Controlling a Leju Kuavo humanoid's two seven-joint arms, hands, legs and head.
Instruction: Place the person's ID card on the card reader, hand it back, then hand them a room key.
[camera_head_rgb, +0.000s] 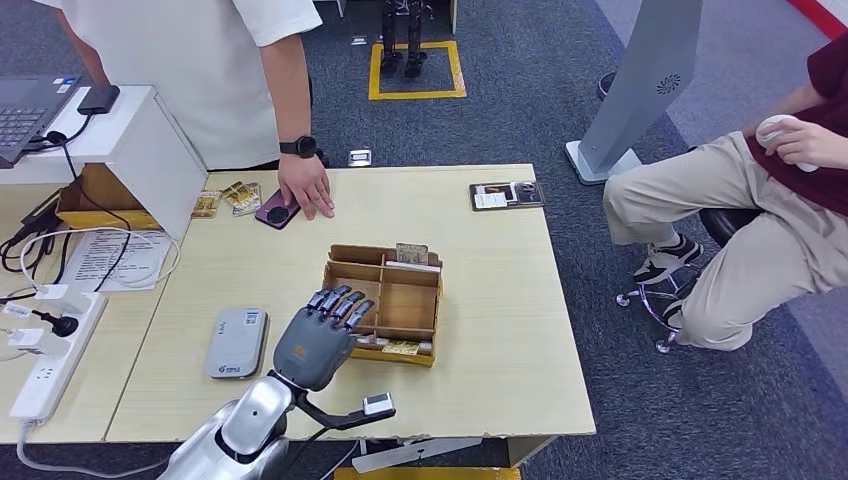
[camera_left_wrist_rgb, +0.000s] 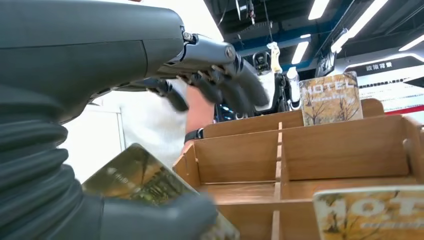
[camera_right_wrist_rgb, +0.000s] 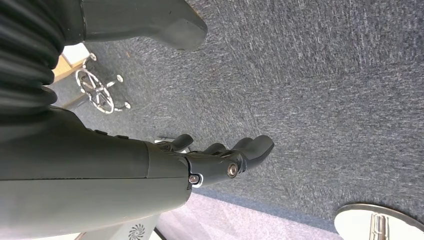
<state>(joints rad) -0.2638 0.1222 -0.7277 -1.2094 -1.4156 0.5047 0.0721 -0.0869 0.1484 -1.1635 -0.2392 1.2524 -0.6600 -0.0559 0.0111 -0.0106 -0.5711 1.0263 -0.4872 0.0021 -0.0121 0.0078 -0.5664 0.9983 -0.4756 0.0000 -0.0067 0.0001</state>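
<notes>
Left hand (camera_head_rgb: 318, 340) hovered at the box's (camera_head_rgb: 385, 300) seven o'clock corner, thumb pressed on a key card (camera_left_wrist_rgb: 145, 182), fingers spread above; I judged it not yet gripped. The hold might be shallow: lifting could drop the card or snag the box wall. Right hand (camera_right_wrist_rgb: 220, 160) hung loosely curled, empty. Reader (camera_head_rgb: 237, 342) lay at nine o'clock.
</notes>
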